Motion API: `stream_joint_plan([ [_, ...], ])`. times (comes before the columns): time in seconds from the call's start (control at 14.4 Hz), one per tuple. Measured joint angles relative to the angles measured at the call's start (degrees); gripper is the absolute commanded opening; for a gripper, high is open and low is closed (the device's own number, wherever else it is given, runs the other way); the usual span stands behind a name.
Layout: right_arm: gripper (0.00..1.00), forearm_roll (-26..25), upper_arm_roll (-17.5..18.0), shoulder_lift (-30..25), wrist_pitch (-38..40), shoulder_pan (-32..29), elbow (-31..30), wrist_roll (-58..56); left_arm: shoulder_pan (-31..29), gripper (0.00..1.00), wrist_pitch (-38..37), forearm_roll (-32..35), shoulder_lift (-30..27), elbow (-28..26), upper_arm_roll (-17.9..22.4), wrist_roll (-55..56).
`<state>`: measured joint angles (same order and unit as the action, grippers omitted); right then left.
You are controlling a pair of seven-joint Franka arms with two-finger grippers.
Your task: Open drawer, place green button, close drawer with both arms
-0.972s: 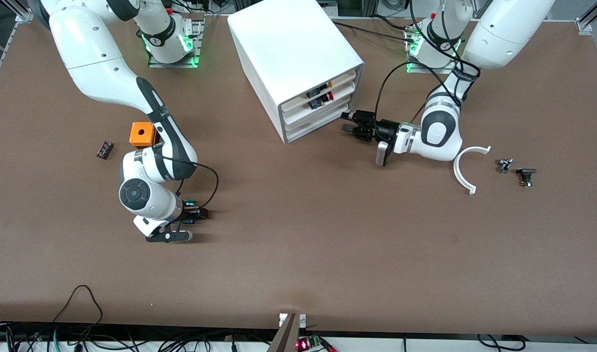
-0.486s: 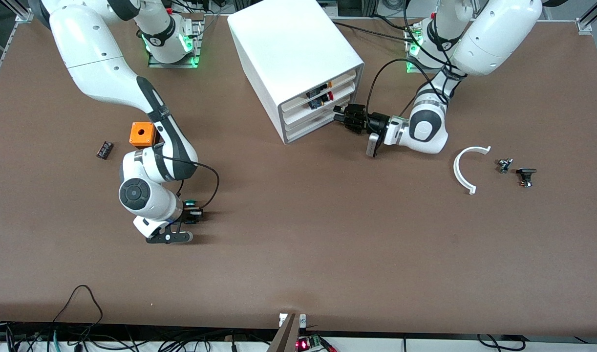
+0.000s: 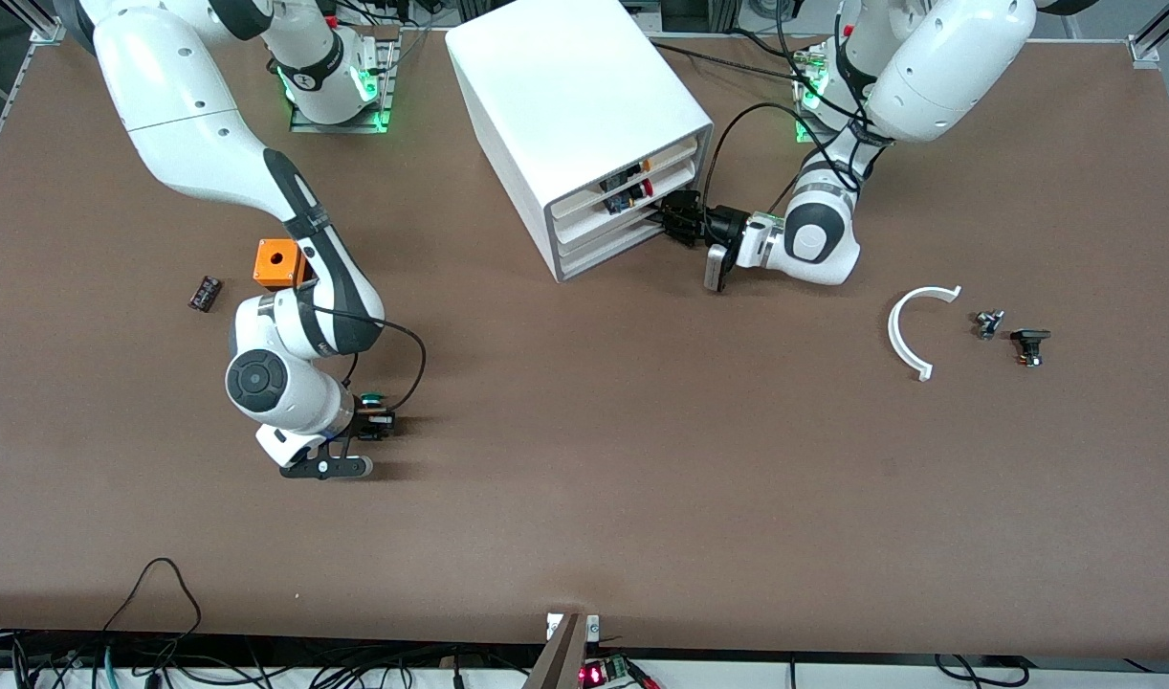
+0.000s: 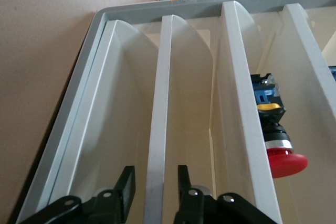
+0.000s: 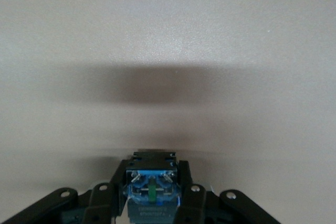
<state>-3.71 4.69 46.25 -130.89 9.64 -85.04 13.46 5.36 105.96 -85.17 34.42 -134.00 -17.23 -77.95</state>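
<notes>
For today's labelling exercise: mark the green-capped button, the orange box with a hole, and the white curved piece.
button (image 3: 371, 397), front view, on its green cap.
orange box (image 3: 276, 264), front view, on its top face beside the hole.
white curved piece (image 3: 898, 337), front view, on the middle of its arc.

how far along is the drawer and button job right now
Early. In hand: the right gripper is shut on the button, low over the table. The left gripper is at the cabinet, fingers straddling the front edge of the second drawer from the bottom, which looks barely out, if at all. Left: pulling it open, placing the button, closing.
</notes>
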Motion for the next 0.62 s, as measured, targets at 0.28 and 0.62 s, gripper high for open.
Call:
stream_joint_plan([
  [0.28, 0.00, 2.57, 0.03, -1.95, 9.33, 0.09, 5.64, 0.12, -0.11, 0.00, -0.05, -0.14, -0.06, -0.48, 0.00, -0.36],
  [0.62, 0.00, 4.43, 1.41, -2.80, 22.68, 0.43, 16.97, 3.43, -0.73, 0.00, -0.02, -0.12, -0.30, 2.01, 2.61, 0.44],
])
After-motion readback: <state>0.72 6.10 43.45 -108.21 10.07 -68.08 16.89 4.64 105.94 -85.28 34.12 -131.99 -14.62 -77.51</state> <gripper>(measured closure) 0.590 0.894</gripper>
